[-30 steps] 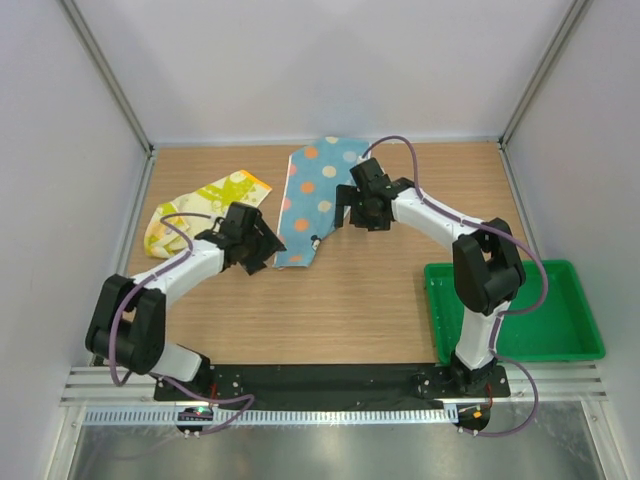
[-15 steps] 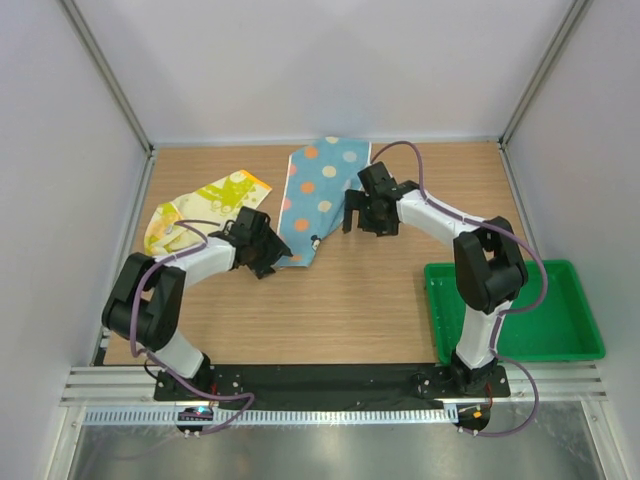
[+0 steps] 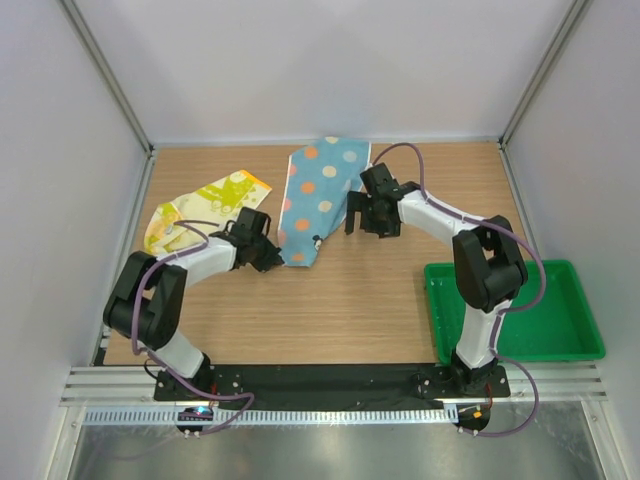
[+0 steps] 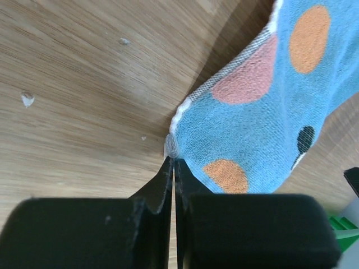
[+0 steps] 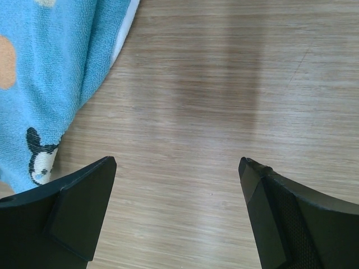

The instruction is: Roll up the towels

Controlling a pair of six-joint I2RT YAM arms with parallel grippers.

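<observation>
The light blue towel with orange, pink and pale dots lies spread at the middle back of the table. My left gripper sits at its near left corner. In the left wrist view the left gripper is shut, pinching the corner tip of the blue towel. My right gripper stands open just right of the towel's right edge. In the right wrist view the right gripper has only bare wood between its fingers, with the blue towel at the left. The pale yellow and lime towel lies crumpled at the back left.
A green plastic tray stands at the near right beside the right arm's base; a sliver of the tray shows in the left wrist view. White walls with metal posts close in the back and both sides.
My left gripper lowered to the blue towel's near left corner and shut on it. The right gripper stayed open, shifting only slightly.
</observation>
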